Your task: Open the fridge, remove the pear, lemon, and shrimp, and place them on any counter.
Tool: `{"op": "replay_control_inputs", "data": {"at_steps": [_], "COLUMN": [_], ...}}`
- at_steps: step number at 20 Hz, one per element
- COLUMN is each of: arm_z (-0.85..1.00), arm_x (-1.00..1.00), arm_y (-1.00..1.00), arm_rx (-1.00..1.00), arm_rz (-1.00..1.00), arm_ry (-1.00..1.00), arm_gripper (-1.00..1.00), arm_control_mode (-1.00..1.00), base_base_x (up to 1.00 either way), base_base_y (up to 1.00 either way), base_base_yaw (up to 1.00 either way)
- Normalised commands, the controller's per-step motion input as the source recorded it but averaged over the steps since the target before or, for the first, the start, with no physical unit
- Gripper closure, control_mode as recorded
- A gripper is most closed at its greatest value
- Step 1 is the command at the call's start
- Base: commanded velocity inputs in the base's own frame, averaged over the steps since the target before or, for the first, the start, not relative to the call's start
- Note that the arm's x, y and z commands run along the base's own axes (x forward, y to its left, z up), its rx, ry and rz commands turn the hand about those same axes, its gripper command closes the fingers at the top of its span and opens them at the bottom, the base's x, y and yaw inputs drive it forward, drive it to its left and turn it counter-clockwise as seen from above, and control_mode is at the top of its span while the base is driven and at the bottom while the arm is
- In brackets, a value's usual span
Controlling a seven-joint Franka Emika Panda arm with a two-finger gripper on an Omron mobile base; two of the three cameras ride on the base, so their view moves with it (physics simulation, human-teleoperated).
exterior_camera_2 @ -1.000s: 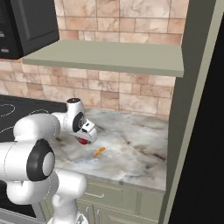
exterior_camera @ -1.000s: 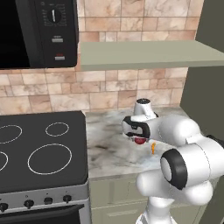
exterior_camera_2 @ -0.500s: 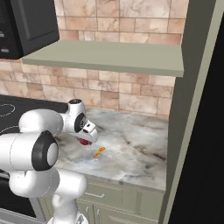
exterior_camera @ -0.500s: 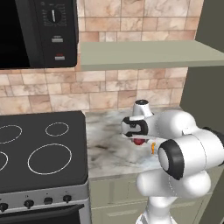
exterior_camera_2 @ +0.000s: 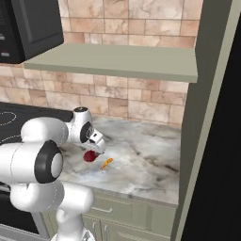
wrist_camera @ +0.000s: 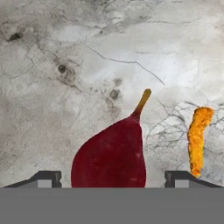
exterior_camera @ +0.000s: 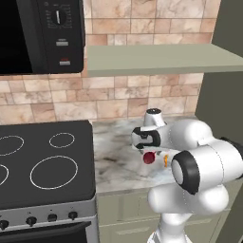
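Right now the end effector (wrist_camera: 112,177) hangs low over the table (exterior_camera: 116,156), pointing down at the marble. Its two dark fingertips (wrist_camera: 43,178) stand spread wide, one on each side of the pear (wrist_camera: 111,155), with clear marble showing between each tip and the fruit, so nothing is pinched.

Seen from the hand, the pear lies on its side on the table, the fat dark-red end toward 6 o'clock and the thin brownish stem pointing toward 1 o'clock. Just beside it, at about 3 o'clock, lies the shrimp (wrist_camera: 197,140), a slim orange piece running roughly 12 to 6 o'clock; it sits close to the pear but apart from it, and its lower end comes down near the other fingertip.

From the left base view the pear (exterior_camera: 149,158) shows as a small red spot just under the end effector (exterior_camera: 144,144), with the shrimp (exterior_camera: 165,161) at its 3 o'clock. The right base view has the pear (exterior_camera_2: 88,156) below the end effector (exterior_camera_2: 95,148) and the shrimp (exterior_camera_2: 107,164) at about 4 o'clock from it. A black stovetop (exterior_camera: 42,161) with white rings adjoins the table, a black microwave (exterior_camera: 40,33) hangs above it, and a pale green shelf (exterior_camera_2: 117,61) runs over the table.
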Motion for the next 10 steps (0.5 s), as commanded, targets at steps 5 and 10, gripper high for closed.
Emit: {"op": "replay_control_inputs", "data": {"at_steps": [5,10], "arm_z": [0.04,0.42], "arm_x": [-0.03,-0.44], "arm_y": [0.0,0.0], "arm_rx": [0.0,0.0], "arm_rz": [0.0,0.0], "arm_ry": [-0.1,-0.11], "arm_gripper": [-1.0,-1.0], "arm_control_mode": [-1.0,-1.0], "base_base_x": [0.0,0.0], "base_base_y": [0.0,0.0], "base_base_yaw": [0.0,0.0]}}
